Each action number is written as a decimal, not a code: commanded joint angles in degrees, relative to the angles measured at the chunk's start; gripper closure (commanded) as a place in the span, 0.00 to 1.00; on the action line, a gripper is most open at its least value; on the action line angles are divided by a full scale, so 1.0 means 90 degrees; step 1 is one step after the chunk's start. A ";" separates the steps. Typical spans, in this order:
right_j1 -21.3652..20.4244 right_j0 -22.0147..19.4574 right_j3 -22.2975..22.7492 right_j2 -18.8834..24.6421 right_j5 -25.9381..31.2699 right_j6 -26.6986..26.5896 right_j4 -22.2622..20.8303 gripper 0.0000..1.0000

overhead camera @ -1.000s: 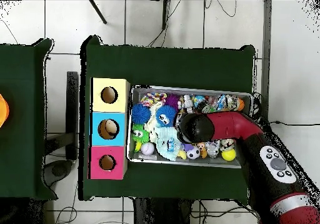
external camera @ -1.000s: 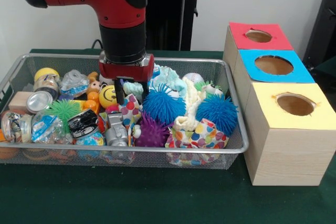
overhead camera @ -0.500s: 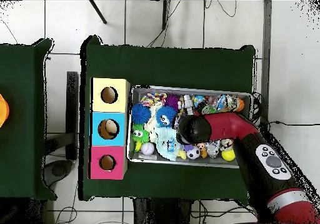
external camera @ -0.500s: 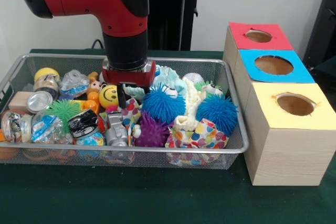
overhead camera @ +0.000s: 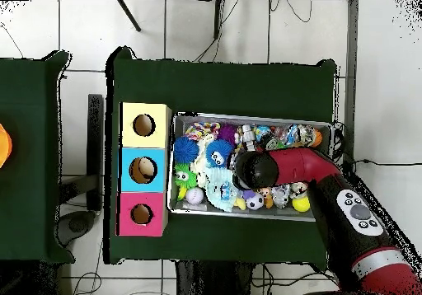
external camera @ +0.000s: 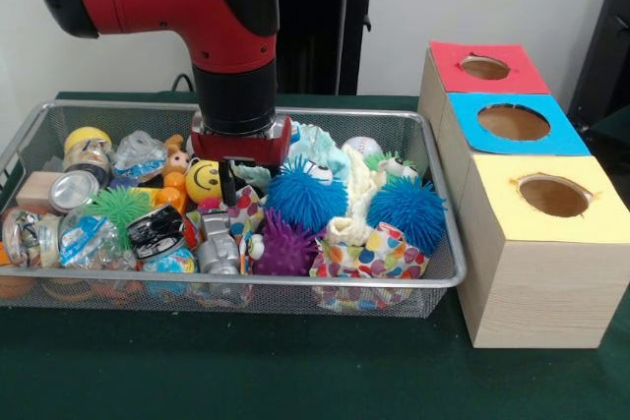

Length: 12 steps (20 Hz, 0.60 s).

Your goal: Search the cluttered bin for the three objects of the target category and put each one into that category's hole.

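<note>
Blue spiky balls (external camera: 307,196) and smiley ball (external camera: 203,181) crowd the pincer (external camera: 236,181).

Green tablecloth (external camera: 295,371) under everything, 1 black stand (external camera: 325,27) at 12 o'clock, white tiled floor (overhead camera: 206,28), second green table (overhead camera: 29,152) at 9 o'clock.

Blue spiky balls (external camera: 307,196), a yellow smiley ball (external camera: 204,181), and red, blue, yellow-topped boxes (external camera: 551,199).
</note>
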 commanded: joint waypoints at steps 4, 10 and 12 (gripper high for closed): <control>0.0551 -0.0091 -0.0552 0.0002 -0.0238 -0.0744 -0.0326 1.00; 0.0532 -0.0131 -0.0565 0.0035 -0.0100 -0.0815 -0.0255 1.00; 0.0541 -0.0131 -0.0583 0.0035 -0.0087 -0.0819 -0.0251 1.00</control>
